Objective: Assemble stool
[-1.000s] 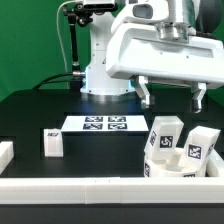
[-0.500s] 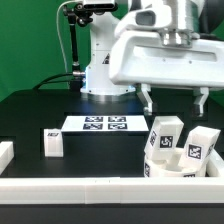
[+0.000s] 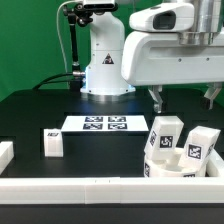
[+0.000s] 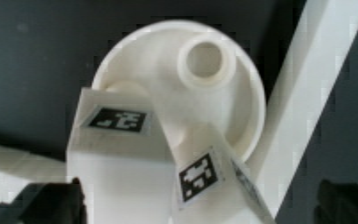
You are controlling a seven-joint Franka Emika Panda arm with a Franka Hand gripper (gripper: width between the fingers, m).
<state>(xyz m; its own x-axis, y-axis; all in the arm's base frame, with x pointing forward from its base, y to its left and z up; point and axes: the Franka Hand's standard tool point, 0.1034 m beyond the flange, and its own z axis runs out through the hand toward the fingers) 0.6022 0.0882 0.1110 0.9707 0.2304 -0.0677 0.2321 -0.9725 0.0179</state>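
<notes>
The white round seat (image 3: 168, 166) lies in the front corner at the exterior view's right, with two tagged white legs (image 3: 166, 133) (image 3: 201, 146) standing on or against it. A third leg (image 3: 53, 143) stands alone at the exterior view's left. My gripper (image 3: 185, 97) hangs above the seat and the two legs, open and empty, clear of them. In the wrist view the seat (image 4: 172, 85) shows its round hole, and a tagged leg (image 4: 149, 150) lies across it between my dark fingers (image 4: 48, 203).
The marker board (image 3: 105, 124) lies flat at the table's middle, in front of the robot base. White border rails run along the front (image 3: 100, 186) and stand at the exterior view's left (image 3: 5, 152). A rail (image 4: 314, 90) passes close beside the seat.
My gripper has moved toward the exterior view's right and slightly down, now more directly over the seat and the two legs. The parts have not moved.
</notes>
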